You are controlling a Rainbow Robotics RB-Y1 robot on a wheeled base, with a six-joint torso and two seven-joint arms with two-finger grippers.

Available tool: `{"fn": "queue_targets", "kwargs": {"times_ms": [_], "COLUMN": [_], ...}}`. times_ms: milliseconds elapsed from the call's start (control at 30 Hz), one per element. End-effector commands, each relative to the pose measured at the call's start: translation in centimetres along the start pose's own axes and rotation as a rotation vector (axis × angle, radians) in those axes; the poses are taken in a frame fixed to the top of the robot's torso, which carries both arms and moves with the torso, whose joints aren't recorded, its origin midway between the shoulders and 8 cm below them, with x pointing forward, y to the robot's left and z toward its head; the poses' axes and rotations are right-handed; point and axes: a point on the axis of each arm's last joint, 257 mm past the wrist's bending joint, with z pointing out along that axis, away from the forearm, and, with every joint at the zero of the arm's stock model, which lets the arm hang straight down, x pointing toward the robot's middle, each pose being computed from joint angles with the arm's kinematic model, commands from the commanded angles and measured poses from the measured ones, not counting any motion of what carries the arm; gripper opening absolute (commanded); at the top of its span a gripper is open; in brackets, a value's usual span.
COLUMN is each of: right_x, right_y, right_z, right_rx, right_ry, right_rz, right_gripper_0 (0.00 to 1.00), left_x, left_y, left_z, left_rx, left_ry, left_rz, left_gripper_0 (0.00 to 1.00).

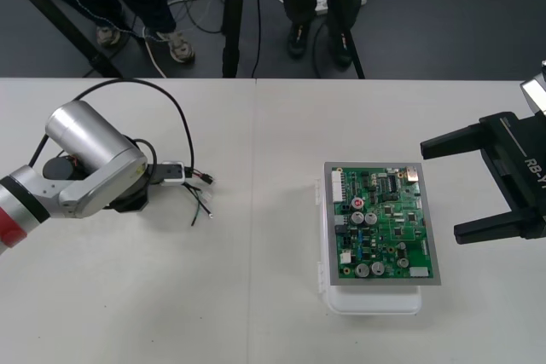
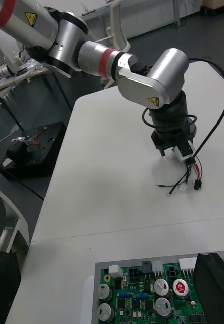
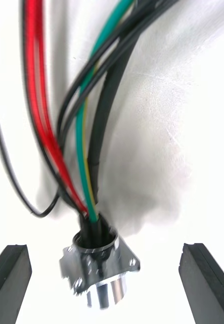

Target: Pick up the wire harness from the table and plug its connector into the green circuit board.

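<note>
Near the left edge of the table (image 1: 256,313) the left hand (image 3: 105,250) straddles the round socket (image 3: 99,266) of the wire harness (image 1: 198,189), fingers (image 3: 11,276) wide, likely lined up to clamp it, while the right hand (image 1: 444,191), likewise spread, hangs beside the green circuit board (image 1: 384,223) by the right edge.

Left gripper (image 3: 105,250), right gripper (image 1: 441,191): spread wide.

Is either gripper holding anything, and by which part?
Nothing is held. The left gripper is open, its fingers apart on either side of the metal socket of the wire harness. The right gripper is open beside the green circuit board.
</note>
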Motion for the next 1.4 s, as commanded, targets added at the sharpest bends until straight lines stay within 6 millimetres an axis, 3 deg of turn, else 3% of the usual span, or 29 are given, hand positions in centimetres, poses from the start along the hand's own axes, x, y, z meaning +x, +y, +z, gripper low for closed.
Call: {"fn": "queue_targets", "kwargs": {"times_ms": [33,333,433,467,533,1133,1400], "right_x": [-0.8,-0.8,-0.8,-0.8,-0.8,-0.8,-0.8], "right_y": [-0.3,-0.3,-0.3,-0.3,-0.3,-0.3,-0.3], "right_z": [-1.3,-1.3,-1.3,-1.3,-1.3,-1.3,-1.3], "right_rx": [0.022,0.022,0.022,0.022,0.022,0.022,0.022], "right_ry": [0.027,0.027,0.027,0.027,0.027,0.027,0.027], "right_rz": [-0.026,-0.026,-0.026,-0.026,-0.026,-0.026,-0.026], "right_gripper_0": [1.0,1.0,1.0,1.0,1.0,1.0,1.0], "left_x": [-3.5,-3.7,-3.7,-3.8,-3.8,-4.4,-5.2], "left_y": [2.5,2.5,2.5,2.4,2.1,2.7,4.1], "left_z": [-0.3,-0.3,-0.3,-0.3,-0.1,-0.7,-3.1], "left_rx": [-0.071,-0.073,-0.072,-0.071,-0.068,-0.064,-0.022], "left_ry": [-0.071,-0.077,-0.078,-0.079,-0.075,-0.102,-0.221], "left_rz": [0.027,0.027,0.028,0.03,0.035,-0.001,-0.107], "left_gripper_0": [0.86,0.86,0.4,0.17,0.0,0.0,0.0]}}
